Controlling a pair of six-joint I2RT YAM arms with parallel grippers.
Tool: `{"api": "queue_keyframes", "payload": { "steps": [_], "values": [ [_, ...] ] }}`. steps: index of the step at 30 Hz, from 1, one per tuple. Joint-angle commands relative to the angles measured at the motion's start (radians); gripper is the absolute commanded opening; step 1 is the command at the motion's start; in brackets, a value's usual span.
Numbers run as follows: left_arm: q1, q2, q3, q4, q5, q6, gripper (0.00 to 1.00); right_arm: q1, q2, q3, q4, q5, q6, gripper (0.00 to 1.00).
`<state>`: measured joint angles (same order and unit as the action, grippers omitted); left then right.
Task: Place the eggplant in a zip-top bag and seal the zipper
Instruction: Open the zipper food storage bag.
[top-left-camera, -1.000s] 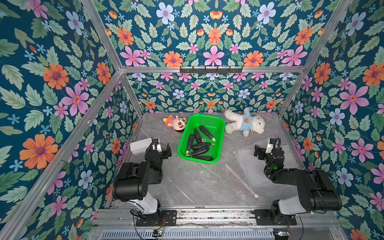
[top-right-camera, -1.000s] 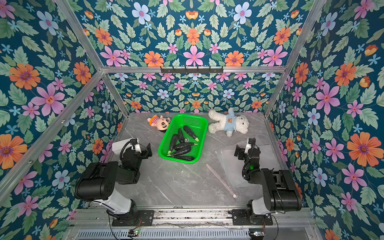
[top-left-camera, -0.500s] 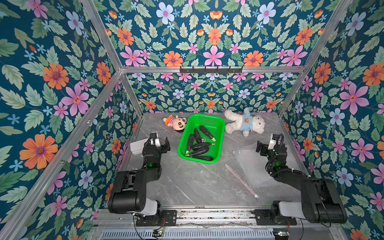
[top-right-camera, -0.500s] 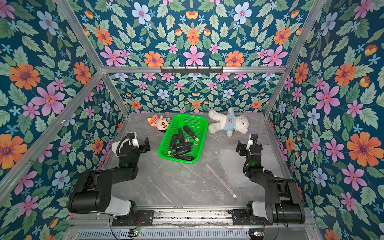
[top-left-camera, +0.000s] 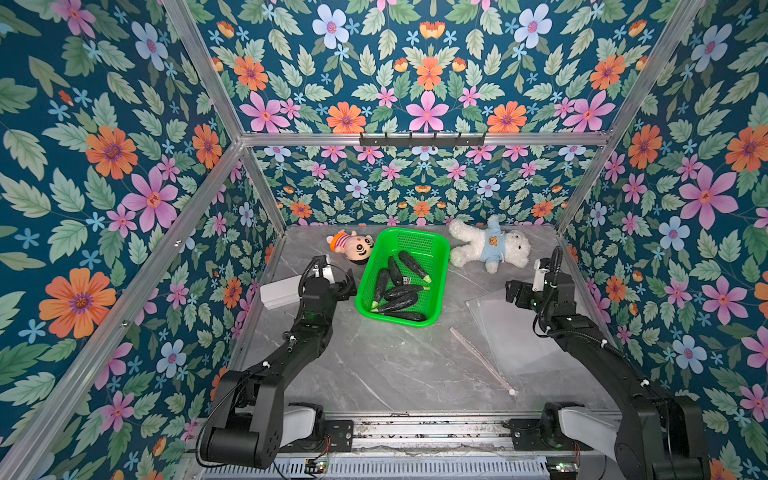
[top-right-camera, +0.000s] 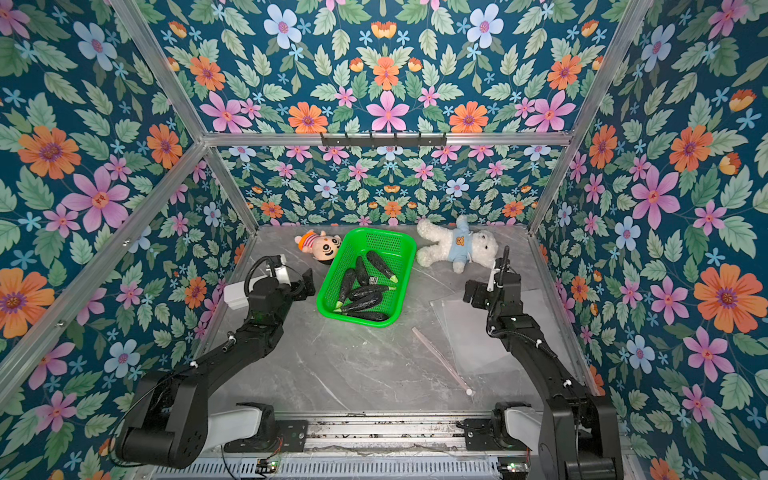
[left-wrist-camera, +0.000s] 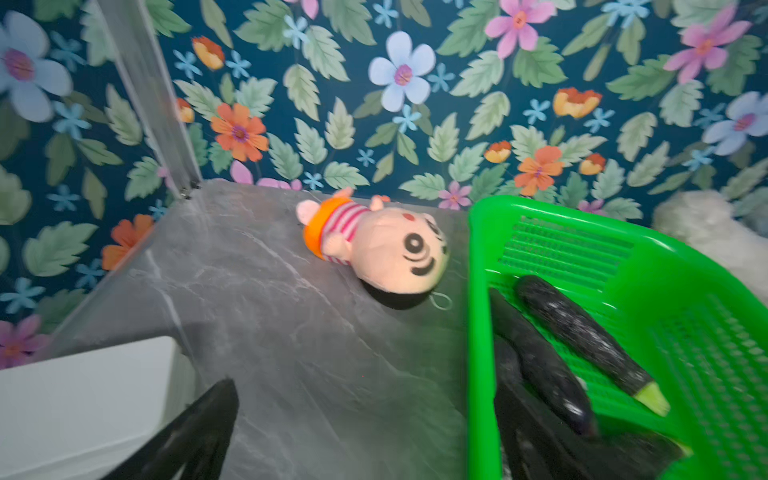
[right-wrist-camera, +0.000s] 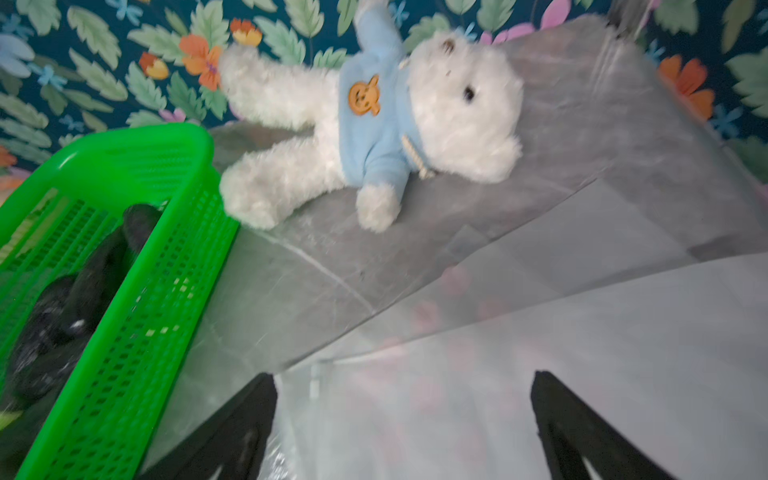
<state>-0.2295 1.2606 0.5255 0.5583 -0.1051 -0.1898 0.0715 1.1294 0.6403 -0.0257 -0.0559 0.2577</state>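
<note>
Here left pincer (top-left-camera: 347, 286) and right pincer (top-left-camera: 514, 293) hover, agape.

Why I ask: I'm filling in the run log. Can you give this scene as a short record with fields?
eggplants: several, in the green basket
zip-top bag: flat on the table, right arm's side, no eggplant inside
zipper: along the bag's edge facing the table's middle
left pincer: open, empty, beside the basket
right pincer: open, empty, over the bag
also present: plush doll, teddy bear, white box
</note>
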Motion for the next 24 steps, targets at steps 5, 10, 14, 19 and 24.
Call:
{"api": "queue_keyframes", "payload": {
  "steps": [5,10,14,19,24],
  "values": [
    [-0.159,0.01,0.007,-0.066,-0.081,-0.193,0.99,0.04,-0.056,-0.039,-0.287,-0.12,0.158,0.89],
    [-0.231,0.032,0.02,-0.065,-0.076,-0.254,0.99,0.057,-0.017,-0.03,-0.295,-0.174,0.172,0.83],
    [-0.258,0.033,0.015,-0.063,-0.075,-0.283,0.98,0.092,0.058,-0.013,-0.31,-0.163,0.189,0.81],
    [-0.268,0.016,-0.012,-0.05,-0.065,-0.307,0.98,0.181,0.149,0.024,-0.339,-0.097,0.203,0.8],
    [-0.269,0.009,-0.023,-0.047,-0.054,-0.321,0.99,0.221,0.247,0.068,-0.394,-0.031,0.238,0.73]
  ]
}}
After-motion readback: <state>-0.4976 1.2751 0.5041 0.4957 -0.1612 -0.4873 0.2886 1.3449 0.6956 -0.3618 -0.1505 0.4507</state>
